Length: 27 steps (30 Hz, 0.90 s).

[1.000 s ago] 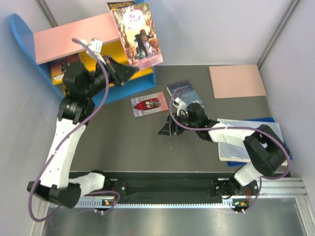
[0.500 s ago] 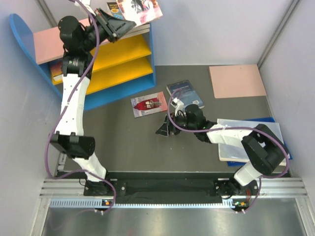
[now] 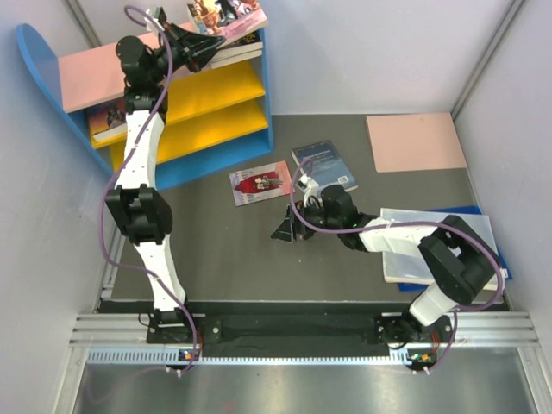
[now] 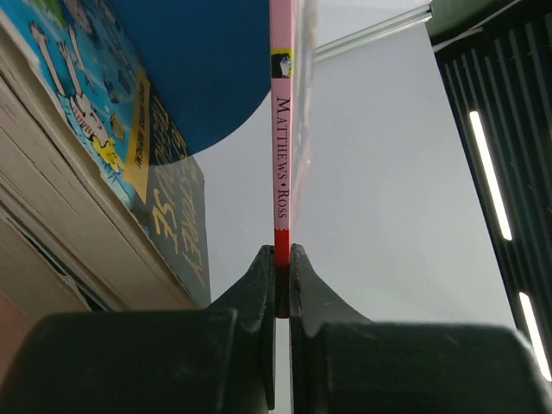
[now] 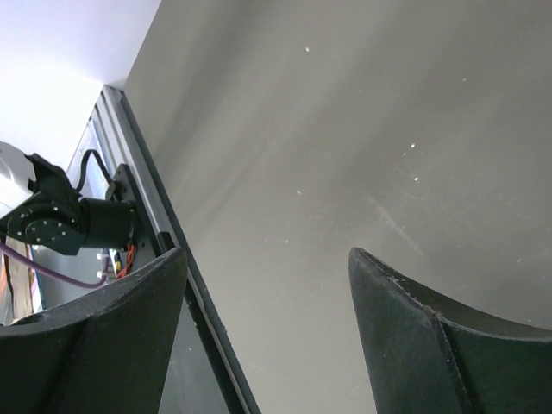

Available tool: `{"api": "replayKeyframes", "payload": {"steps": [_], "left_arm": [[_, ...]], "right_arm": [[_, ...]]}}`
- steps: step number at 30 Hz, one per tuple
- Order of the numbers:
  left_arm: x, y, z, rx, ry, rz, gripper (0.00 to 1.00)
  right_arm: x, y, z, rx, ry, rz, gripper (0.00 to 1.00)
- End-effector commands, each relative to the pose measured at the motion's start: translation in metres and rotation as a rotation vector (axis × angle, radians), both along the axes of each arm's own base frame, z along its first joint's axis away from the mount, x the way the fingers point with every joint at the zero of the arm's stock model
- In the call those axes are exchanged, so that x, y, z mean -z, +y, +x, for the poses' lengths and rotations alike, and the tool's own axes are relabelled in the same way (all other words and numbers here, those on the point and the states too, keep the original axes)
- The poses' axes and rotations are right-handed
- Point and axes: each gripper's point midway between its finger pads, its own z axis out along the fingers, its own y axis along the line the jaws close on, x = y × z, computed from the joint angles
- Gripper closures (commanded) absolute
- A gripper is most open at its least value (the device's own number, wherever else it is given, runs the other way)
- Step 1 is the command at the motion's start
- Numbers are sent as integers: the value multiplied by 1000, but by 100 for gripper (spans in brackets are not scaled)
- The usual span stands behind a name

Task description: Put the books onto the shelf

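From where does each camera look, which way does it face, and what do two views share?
Top: high behind the robot, facing down on the table and shelf; the left arm and right arm show whole.
Left wrist: on the left arm, facing along the shut left tool at the pink book clamped at its spine.
Right wrist: on the right arm, facing the grey table past the open right tool.
Shared: the top and left wrist views both show the pink book in the left tool.

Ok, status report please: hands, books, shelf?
Status: left hand shut on pink-purple book, above shelf top; right hand open, empty; red-white book, navy book on table; nothing blocking.
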Motion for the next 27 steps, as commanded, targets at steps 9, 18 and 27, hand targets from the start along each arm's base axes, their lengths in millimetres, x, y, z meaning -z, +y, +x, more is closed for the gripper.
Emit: {"api": "replayKeyframes", "payload": {"steps": [9,18,27], "left_arm": [[-45,24,-28,-49,-147,0,100],[-34,24,-21,-44,-96,6,100],[-11,26,-5,-59,1,22,100]], "right_arm": [[-10,14,-1,-47,-35,40,25],[-8,15,-2,-52,-29,39,25],[-9,15,-2,-52,-30,41,24]]}}
